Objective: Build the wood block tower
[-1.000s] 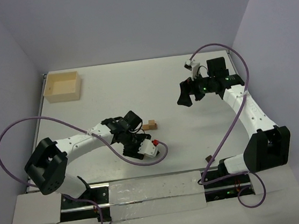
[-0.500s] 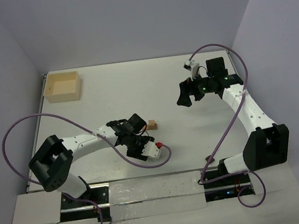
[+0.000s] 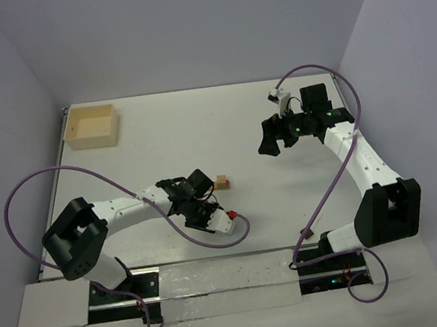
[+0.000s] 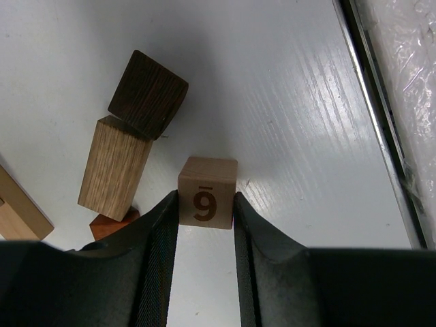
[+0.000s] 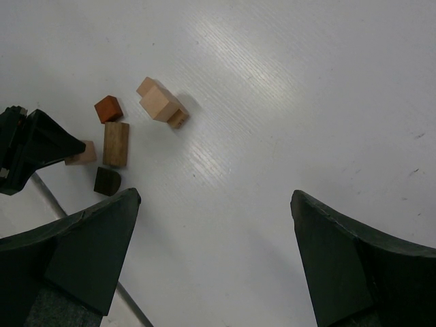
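White table (image 3: 199,134) under pale lilac walls; the left pincer (image 4: 206,208) clamps a light cube (image 4: 208,187) marked 6 at the wrist view's centre; up and left of it a dark brown block (image 4: 148,94) touches a tan bar (image 4: 114,168); the right pincer (image 5: 214,201) hangs spread wide, holding nothing; the small pale stack (image 5: 160,102) stands at the upper left of its view.

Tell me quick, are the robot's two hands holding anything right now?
Left gripper: closed on a pale numbered cube.
Right gripper: open, holding nothing.
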`<control>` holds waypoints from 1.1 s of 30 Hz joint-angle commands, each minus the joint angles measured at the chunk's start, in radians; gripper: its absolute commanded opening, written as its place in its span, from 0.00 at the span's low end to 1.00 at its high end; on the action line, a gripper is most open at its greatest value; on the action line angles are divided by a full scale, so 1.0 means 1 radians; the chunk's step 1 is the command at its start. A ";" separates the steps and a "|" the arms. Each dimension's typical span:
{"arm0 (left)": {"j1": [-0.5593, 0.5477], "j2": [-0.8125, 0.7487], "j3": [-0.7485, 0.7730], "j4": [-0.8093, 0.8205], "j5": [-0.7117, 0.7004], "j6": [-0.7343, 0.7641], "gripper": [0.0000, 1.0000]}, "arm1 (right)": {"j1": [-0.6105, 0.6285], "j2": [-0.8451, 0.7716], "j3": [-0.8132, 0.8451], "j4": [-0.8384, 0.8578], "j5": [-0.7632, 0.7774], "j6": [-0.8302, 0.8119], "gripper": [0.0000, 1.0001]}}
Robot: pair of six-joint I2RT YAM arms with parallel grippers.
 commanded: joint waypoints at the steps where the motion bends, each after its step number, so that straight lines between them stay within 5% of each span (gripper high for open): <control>1: -0.005 -0.027 -0.016 0.007 -0.009 -0.024 0.24 | -0.005 -0.002 0.016 0.034 -0.021 -0.010 1.00; 11: 0.142 -0.097 0.206 -0.230 0.159 -0.187 0.11 | -0.005 -0.007 -0.010 0.048 -0.032 -0.016 1.00; 18: 0.292 -0.114 0.252 -0.184 0.162 -0.215 0.02 | -0.005 0.013 -0.001 0.051 -0.032 -0.017 1.00; 33: 0.316 0.158 0.425 -0.105 0.076 -0.286 0.04 | -0.005 0.040 0.009 0.057 -0.013 -0.018 1.00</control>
